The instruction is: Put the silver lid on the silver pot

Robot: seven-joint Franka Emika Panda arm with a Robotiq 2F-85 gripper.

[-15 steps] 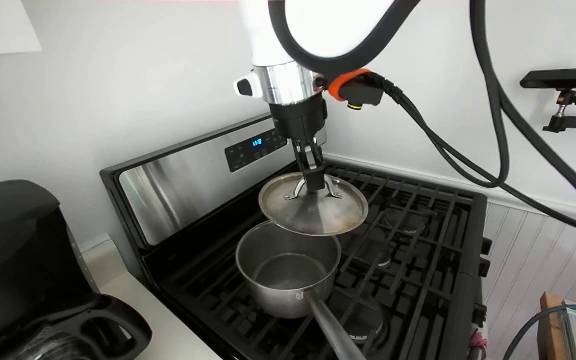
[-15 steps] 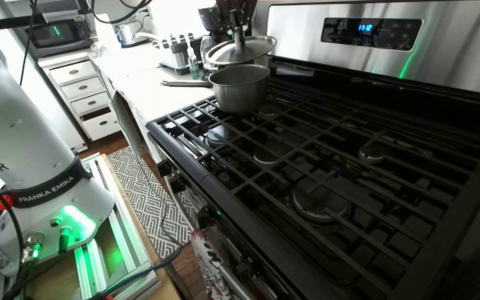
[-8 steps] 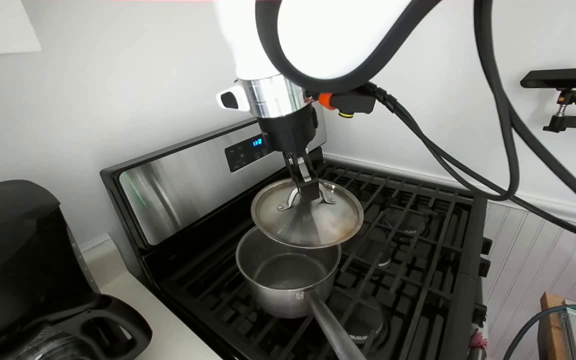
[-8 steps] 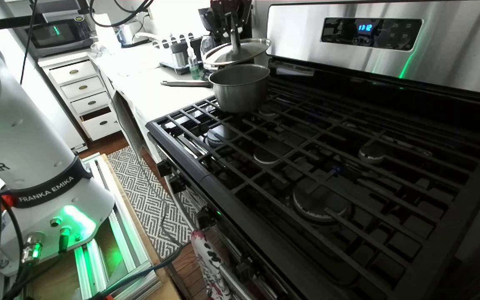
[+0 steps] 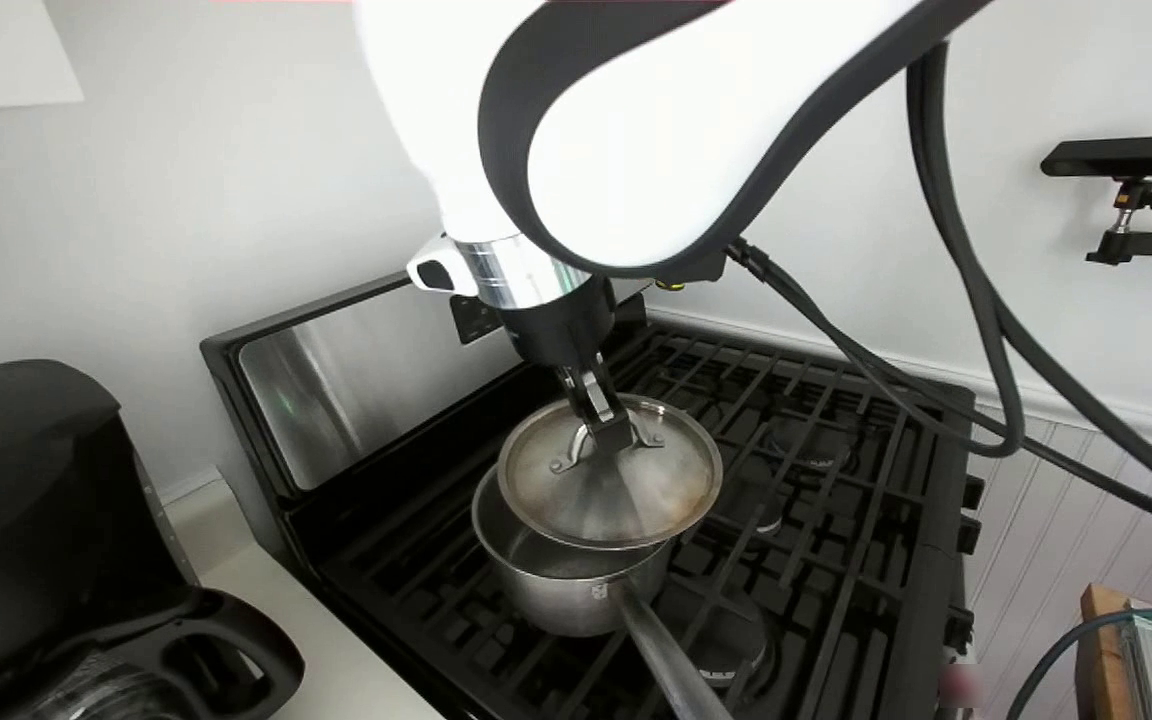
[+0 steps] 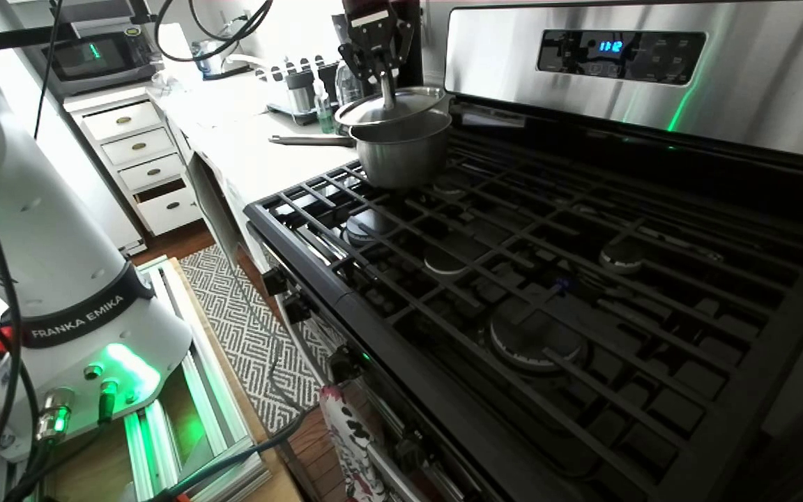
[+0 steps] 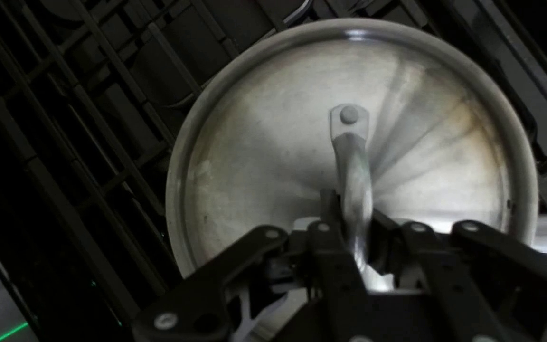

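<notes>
Our gripper (image 5: 612, 432) pinches the lid (image 5: 608, 500) by its handle (image 7: 355, 175), tilted above the pot (image 5: 576, 605) (touching or not, we can't tell). If we let go while it's crooked, it could slide off.

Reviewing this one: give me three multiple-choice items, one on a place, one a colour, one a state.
1. What is the round silver metal pot standing on?
A) patterned rug
B) black metal stove grates
C) white counter

2. What colour are the digits on the black stove display?
A) blue
B) red
C) yellow

3. What state is the black gripper in?
A) open, holding nothing
B) closed on the pot's long handle
C) closed on the arched handle of the round silver metal lid

1 B: both exterior views show it there.
2 A: lit blue in an exterior view.
3 C: the wrist view shows it gripping that handle.
</notes>
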